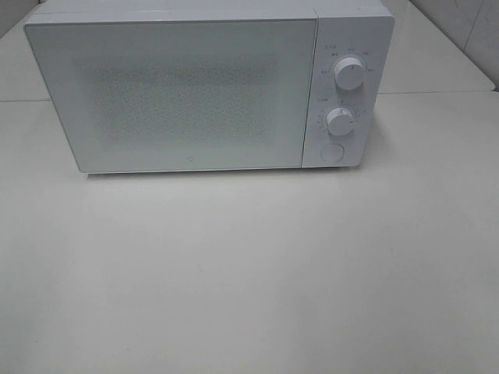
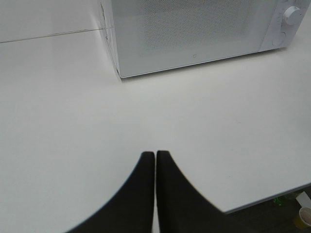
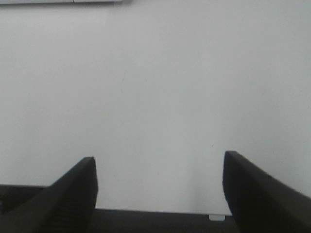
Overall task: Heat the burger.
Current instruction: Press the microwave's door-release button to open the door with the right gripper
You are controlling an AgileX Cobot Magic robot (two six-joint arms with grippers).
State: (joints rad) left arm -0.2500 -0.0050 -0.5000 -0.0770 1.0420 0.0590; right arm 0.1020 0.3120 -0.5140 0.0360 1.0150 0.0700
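The burger is not in view in any frame. A white microwave (image 1: pixel 195 89) stands at the back of the white table (image 1: pixel 249 273) with its door shut; two round knobs (image 1: pixel 348 74) and a round button sit on its right panel. It also shows in the left wrist view (image 2: pixel 194 34). My left gripper (image 2: pixel 155 155) is shut and empty, high over the table in front of the microwave's left corner. My right gripper (image 3: pixel 159 162) is open and empty over bare table near its edge. Neither gripper shows in the exterior high view.
The table's front edge (image 2: pixel 272 196) shows in the left wrist view, with a cup (image 2: pixel 303 216) on the floor below. A seam (image 1: pixel 437 92) runs across the table behind the microwave.
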